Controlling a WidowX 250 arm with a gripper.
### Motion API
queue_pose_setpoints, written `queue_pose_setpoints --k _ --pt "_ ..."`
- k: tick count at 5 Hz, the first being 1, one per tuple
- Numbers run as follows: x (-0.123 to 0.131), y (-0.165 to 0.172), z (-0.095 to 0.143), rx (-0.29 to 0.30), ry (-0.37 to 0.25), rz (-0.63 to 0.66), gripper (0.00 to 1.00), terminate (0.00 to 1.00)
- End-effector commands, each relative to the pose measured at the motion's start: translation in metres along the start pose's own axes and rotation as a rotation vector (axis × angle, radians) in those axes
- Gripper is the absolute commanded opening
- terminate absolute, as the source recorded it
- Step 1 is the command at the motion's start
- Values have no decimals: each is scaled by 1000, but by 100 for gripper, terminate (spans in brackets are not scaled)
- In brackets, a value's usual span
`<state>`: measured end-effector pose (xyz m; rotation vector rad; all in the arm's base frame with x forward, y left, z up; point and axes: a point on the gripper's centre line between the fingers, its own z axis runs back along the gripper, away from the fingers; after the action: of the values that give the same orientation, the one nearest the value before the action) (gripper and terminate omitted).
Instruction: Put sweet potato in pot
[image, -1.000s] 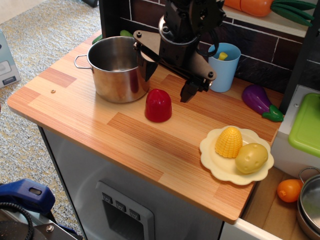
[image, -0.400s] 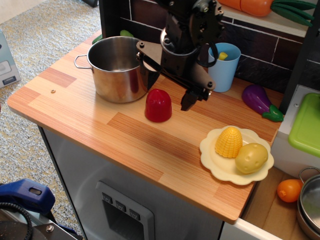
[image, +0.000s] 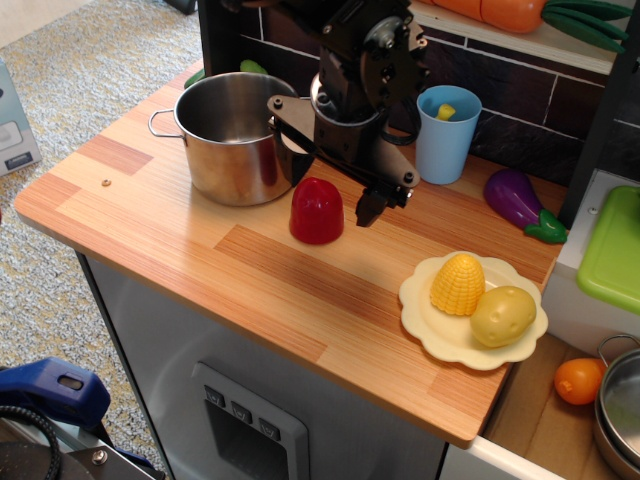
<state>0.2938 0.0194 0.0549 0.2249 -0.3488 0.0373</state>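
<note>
The sweet potato (image: 317, 212), a small glossy red dome, stands on the wooden counter just right of the pot (image: 232, 135), a large shiny steel pot with loop handles that looks empty. My black gripper (image: 331, 186) is open and hangs behind and to the right of the sweet potato. One fingertip (image: 367, 211) is just to the potato's right. The other finger is on the pot side, close to the pot wall. The jaws are behind and above the potato; I cannot tell if they touch it.
A light blue cup (image: 446, 133) stands behind the arm. A purple eggplant (image: 516, 200) lies at the back right. A pale yellow plate (image: 435, 320) at the front right holds corn (image: 458, 283) and a yellow-tan potato (image: 503, 315). A dark brick wall runs behind.
The gripper has moved left and down, but is still behind and to the right of the sweet potato. The sweet potato and pot have not moved.
</note>
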Motion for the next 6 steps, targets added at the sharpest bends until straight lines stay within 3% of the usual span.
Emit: queue_pose_setpoints --k 1,6 --pt "3 6 -11 -18 -43 8 100 0" --pt "15 -7 -39 -54 -59 15 100 0"
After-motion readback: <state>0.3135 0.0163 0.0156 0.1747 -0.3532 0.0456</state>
